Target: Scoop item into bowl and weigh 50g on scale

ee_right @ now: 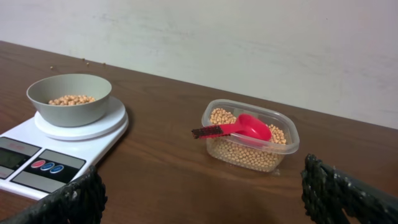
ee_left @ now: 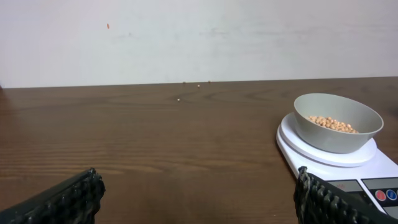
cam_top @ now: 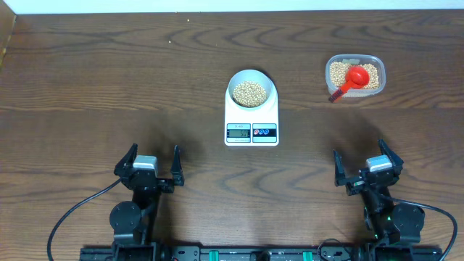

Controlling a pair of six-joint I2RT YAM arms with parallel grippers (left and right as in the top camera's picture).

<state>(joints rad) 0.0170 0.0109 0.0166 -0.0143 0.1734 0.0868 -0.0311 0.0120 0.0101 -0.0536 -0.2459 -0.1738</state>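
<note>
The pale blue-grey bowl (cam_top: 251, 90) stands on the white scale (cam_top: 251, 122) at the table's middle and holds tan beans (cam_top: 251, 92). It also shows in the left wrist view (ee_left: 337, 123) and the right wrist view (ee_right: 69, 98). The scale's display (cam_top: 238, 131) is lit but I cannot read it. A clear plastic tub (cam_top: 355, 77) at the back right holds more beans and a red scoop (cam_top: 352, 78). My left gripper (cam_top: 148, 165) and right gripper (cam_top: 368, 167) are open and empty near the front edge, far from the scale.
A few stray beans (ee_left: 198, 86) lie on the table near the far edge. The arms' cables (cam_top: 72, 214) run along the front. A white wall stands behind the table.
</note>
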